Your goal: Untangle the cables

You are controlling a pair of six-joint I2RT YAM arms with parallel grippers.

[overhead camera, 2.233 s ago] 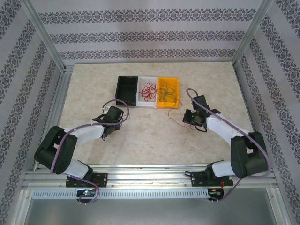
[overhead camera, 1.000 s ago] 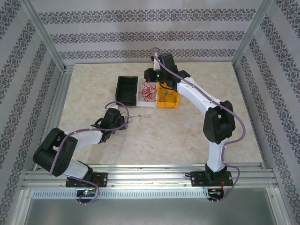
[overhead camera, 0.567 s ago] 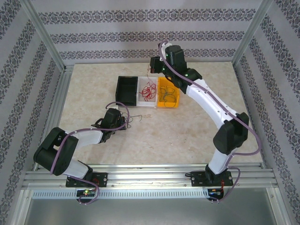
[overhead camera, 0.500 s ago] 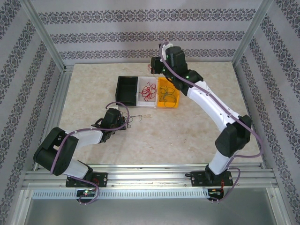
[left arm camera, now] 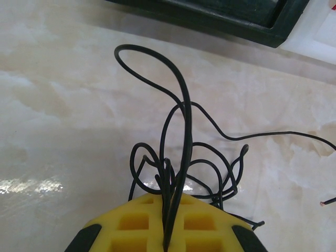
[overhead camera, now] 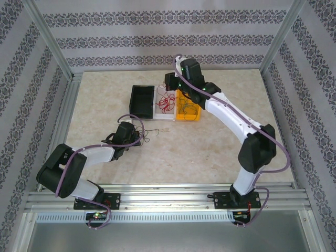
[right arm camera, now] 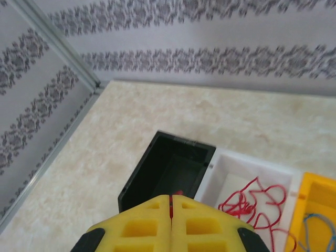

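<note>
The cables are mostly split by colour now. The red cables [overhead camera: 165,102] sit in the white bin [overhead camera: 164,119] and the blue-green cables [overhead camera: 189,107] in the orange bin [overhead camera: 193,118]. The black cables [overhead camera: 148,133] lie on the counter [overhead camera: 210,152] just in front of the black bin [overhead camera: 142,100].

What's new: the right claw [overhead camera: 169,84] was down on the counter with a red strand a couple of seconds ago and high over the bins' far edge half a second ago. Now it's lower, above the white bin. My read is that it's about to drop that strand in with the other reds. The left claw [overhead camera: 137,137] hasn't budged in the last second.

The wrist cams fill in what the overhead can't. The right one shows the right claw [right arm camera: 171,202] clenched, with a sliver of red cable [right arm camera: 171,198] pinched in the seam. The black bin [right arm camera: 168,163] and white bin [right arm camera: 231,181] are below it. The left one shows the left claw [left arm camera: 170,210] clamped on the black cables [left arm camera: 184,152], which are looped over each other, so still tangled I'd say.
</note>
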